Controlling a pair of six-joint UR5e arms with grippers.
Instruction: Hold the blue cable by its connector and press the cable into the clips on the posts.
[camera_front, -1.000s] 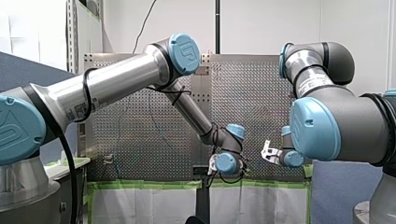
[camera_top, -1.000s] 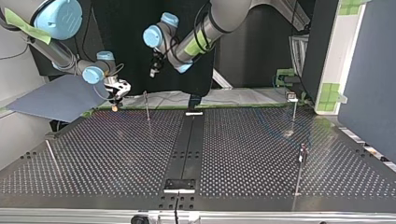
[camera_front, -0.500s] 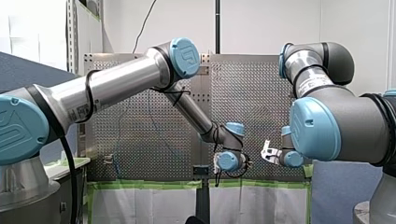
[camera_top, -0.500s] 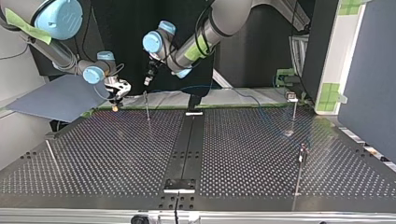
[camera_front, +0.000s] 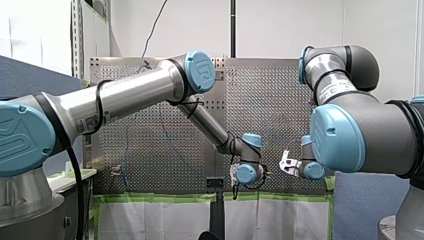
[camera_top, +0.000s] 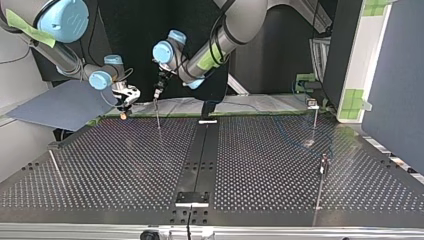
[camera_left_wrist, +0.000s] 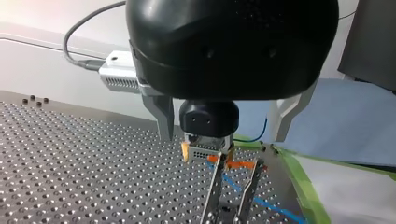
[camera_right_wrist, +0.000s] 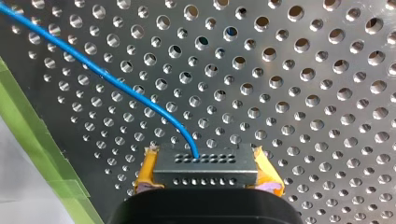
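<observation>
**Connector clamped near the table's taped edge**

The blue joint cap (camera_front: 201, 70) on my left arm carries a pale logo mark. A label on that arm's tube is too small to read.

In the right wrist view, green tape (camera_right_wrist: 28, 121) lines the edge of the perforated table (camera_right_wrist: 303, 93), near the connector (camera_right_wrist: 204, 163). In the top view the plate stretches wide toward the camera, with thin far posts (camera_top: 315, 117) standing well apart on it.

My right gripper (camera_right_wrist: 205, 175) has its yellow pads clamped on both ends of the connector, a dark grey block with rows of small holes. The thin blue cable (camera_right_wrist: 116, 81) leaves the block's face and curves away across the table toward the tape.

My left gripper (camera_top: 158, 93) hangs just above a post (camera_top: 157, 114), its metal fingers (camera_left_wrist: 164, 116) spread apart and holding nothing. In the left wrist view the clip prongs (camera_left_wrist: 217, 186) stand ahead of it, and the cable runs past them (seated or not, I cannot tell).
</observation>
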